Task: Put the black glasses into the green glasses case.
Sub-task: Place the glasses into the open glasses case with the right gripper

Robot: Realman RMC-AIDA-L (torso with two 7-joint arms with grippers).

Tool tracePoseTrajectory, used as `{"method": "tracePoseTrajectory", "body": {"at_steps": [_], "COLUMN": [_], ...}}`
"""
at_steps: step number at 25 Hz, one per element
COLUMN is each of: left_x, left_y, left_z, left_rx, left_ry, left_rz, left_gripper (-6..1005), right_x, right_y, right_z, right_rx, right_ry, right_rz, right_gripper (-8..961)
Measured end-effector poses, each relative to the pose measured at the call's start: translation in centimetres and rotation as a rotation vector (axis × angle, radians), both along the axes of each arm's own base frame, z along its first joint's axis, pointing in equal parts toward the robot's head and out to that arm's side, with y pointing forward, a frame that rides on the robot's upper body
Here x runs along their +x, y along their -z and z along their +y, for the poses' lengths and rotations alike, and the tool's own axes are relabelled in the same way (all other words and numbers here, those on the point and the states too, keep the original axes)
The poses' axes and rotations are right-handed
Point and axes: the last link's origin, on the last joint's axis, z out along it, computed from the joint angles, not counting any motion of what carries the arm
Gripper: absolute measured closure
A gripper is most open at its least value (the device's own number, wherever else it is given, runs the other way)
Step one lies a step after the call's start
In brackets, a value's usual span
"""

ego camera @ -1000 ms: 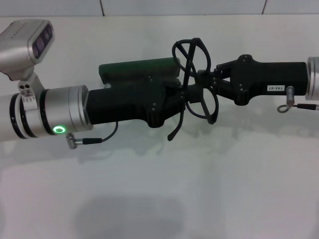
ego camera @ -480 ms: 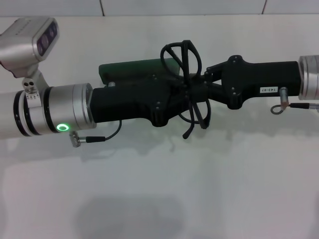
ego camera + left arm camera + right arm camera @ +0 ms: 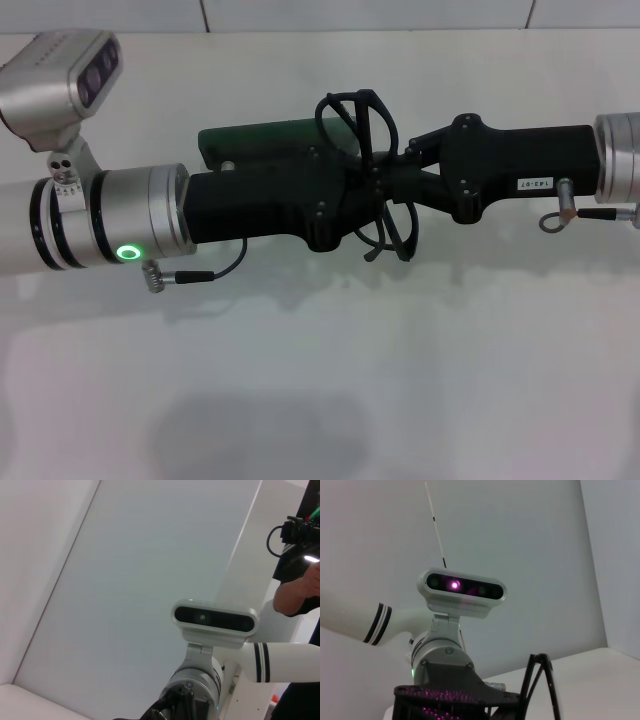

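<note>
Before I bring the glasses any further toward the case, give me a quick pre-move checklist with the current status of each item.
1. Right pincer shut on the black glasses: ok.
2. Left pincer at the green glasses case: not ok, it is up at the black glasses; its grip: cannot tell.
3. Case open: cannot tell, the left arm covers it.
4. Glasses folded to fit: not ok, temple arms hang loose.
5. Clearance between the two pincers: not ok, they overlap in the head view.

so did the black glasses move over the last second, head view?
Yes. The black glasses, held by the right gripper, shifted toward the robot's left, so they now overlap the end of the green glasses case lying on the table.
</note>
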Motion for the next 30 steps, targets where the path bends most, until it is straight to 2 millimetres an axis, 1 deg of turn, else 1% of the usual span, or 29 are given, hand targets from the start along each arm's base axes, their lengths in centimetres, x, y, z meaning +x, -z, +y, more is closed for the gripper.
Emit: {"method": "tracePoseTrajectory", "body": {"at_steps": [22, 27, 30], "left_x": [-0.1, -0.4, -1.2], "left_y": [0.0, -0.1, -0.3], "left_z": [0.0, -0.2, -0.5], "left_rx": [0.000, 0.001, 0.006], "left_ry": [-0.002, -0.012, -0.034], "left_rz": [0.000, 0.001, 0.006], "left_gripper": [975, 975, 974], "right_x": [0.1, 0.5, 0.8], "right_y": [0.0, -0.1, -0.1], "right_z": [-0.1, 0.5, 1.3], "right_rx": [0.002, 0.046, 0.097], "right_ry": [-0.009, 0.025, 0.030], "right_rz": [0.004, -0.011, -0.039], "right_gripper": [869, 862, 858]}}
